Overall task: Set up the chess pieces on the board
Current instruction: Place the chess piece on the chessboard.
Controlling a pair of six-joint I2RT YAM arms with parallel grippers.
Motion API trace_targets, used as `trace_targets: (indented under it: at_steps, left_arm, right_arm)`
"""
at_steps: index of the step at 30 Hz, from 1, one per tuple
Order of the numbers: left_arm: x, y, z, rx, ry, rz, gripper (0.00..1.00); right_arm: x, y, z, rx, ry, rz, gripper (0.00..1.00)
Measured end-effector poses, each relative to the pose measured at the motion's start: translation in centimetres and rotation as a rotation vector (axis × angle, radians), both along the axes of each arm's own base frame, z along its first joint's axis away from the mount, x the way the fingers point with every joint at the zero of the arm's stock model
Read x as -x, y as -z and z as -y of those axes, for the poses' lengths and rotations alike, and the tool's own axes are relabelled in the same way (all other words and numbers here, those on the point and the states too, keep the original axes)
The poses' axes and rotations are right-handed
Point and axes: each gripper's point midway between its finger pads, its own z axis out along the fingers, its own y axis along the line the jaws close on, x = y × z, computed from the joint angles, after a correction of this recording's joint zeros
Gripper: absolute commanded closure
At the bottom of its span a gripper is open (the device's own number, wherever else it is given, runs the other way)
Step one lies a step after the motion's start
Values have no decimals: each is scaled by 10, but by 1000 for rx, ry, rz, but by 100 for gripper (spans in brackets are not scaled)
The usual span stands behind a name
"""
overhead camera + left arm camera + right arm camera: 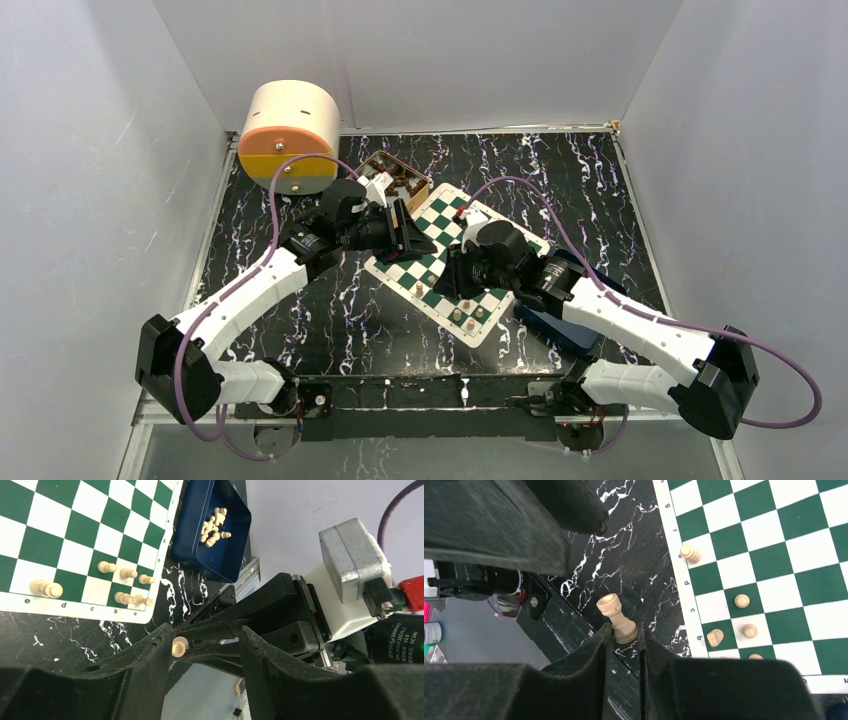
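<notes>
A black marbled table (330, 310) is shown, with the board (440, 212) laid flat on it at a slant. A dark blue tray (227, 555) is set just beside the board's side edge next to column a, and a small heap of loose chess pieces (212, 527) is held in it.

The right gripper (625, 632) is poised above the board, just inside the lettered edge. Its jaws are closed tight on the base of a rook (610, 605). The rook's long axis is tilted, with its notched top pointed away from the fingertips and leaning slightly away from the board.

The left gripper (206, 630) is held by the board's left corner, jaws about half parted. The right gripper's rook is seen beyond the open fingers, its rounded end turned to the camera. It is not gripped by the left gripper.

Several set pieces (128, 573) are placed on the board's two rows nearest the lettered edge, between columns e and a.
</notes>
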Motion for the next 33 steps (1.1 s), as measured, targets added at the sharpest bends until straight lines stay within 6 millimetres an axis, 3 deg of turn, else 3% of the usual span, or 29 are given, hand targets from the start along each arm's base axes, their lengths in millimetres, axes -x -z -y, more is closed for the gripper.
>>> trace_targets:
  at_steps: [11, 19, 33]
  left_arm:
    - [12, 14, -2, -17, 25, -66, 59]
    - [18, 14, -1, 1, 45, -96, 64]
    - [24, 24, 1, 16, 54, -146, 69]
  right_arm:
    - [-10, -12, -6, -28, 33, 50, 76]
    - [-13, -20, -7, -56, 59, 67, 77]
    - [-14, -24, -8, -70, 58, 70, 76]
